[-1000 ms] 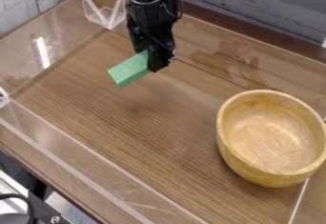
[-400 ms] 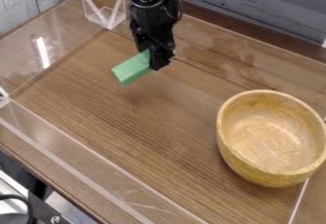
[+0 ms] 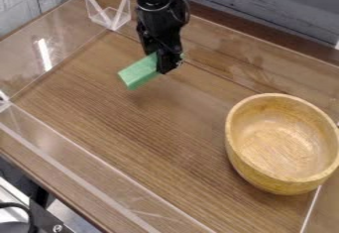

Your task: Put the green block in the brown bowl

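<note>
The gripper (image 3: pixel 158 62) has its jaws pinched on the green block (image 3: pixel 138 72). The block is at the far left part of the wooden table (image 3: pixel 119 128), held by its far end and slanting down toward the near left. I can't tell if it touches the wood below.

Just now, the arm has hardly moved. A second ago the block was a tiny bit more to the left and nearer; it has gone a little way right and far. The grip looks the same, so the block seems safe to carry.

The brown bowl (image 3: pixel 282 143) sits on the near right side, well apart from the block, and it has not moved. So the big trip is still to do: go right and near, keep the block high over the rim, then let go.
</note>
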{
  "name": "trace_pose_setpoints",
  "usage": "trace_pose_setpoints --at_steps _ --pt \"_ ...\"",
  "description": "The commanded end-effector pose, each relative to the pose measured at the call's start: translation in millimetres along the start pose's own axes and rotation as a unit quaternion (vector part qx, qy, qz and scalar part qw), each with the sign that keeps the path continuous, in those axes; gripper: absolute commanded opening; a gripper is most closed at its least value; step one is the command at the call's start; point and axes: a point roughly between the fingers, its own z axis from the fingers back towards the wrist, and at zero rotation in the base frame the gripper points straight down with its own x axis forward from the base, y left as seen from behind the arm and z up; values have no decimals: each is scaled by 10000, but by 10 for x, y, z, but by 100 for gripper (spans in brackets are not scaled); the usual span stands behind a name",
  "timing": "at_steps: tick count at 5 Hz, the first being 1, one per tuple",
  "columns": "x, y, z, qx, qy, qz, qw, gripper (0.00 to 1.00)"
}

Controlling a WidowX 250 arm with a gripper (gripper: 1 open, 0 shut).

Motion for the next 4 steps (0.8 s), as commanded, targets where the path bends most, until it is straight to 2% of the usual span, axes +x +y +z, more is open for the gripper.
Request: trace_pose_setpoints --at_steps 1,3,4 --pt "91 137 124 201 -260 66 9994 0" --pt "85 149 112 206 -292 65 9993 0" --pt "102 31 195 190 -341 42 9992 0"
